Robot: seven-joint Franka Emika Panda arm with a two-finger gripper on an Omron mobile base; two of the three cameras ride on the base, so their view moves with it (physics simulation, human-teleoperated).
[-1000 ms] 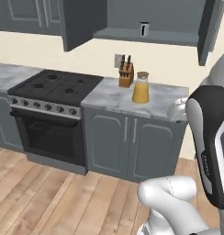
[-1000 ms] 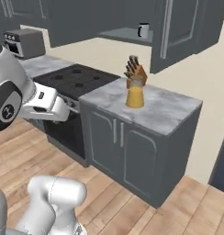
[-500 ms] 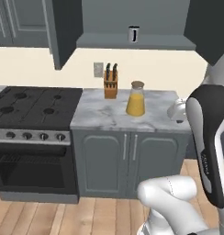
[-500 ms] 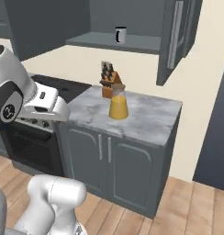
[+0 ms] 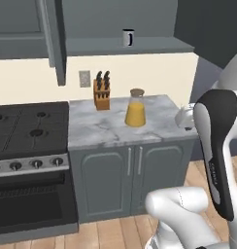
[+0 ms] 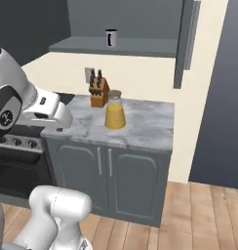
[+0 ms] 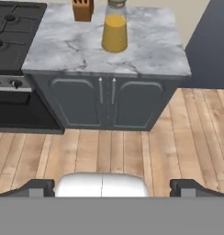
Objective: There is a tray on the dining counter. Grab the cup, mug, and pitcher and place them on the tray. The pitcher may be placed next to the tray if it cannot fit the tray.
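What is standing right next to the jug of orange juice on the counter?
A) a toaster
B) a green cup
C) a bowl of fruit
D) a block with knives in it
D: a wooden knife block stands beside the pitcher on the marble-topped cabinet counter, by the wall.

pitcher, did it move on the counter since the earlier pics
No. The pitcher stands just right of the knife block on the marble-topped cabinet, as before. The whole picture shifted, so the camera moved with the base.
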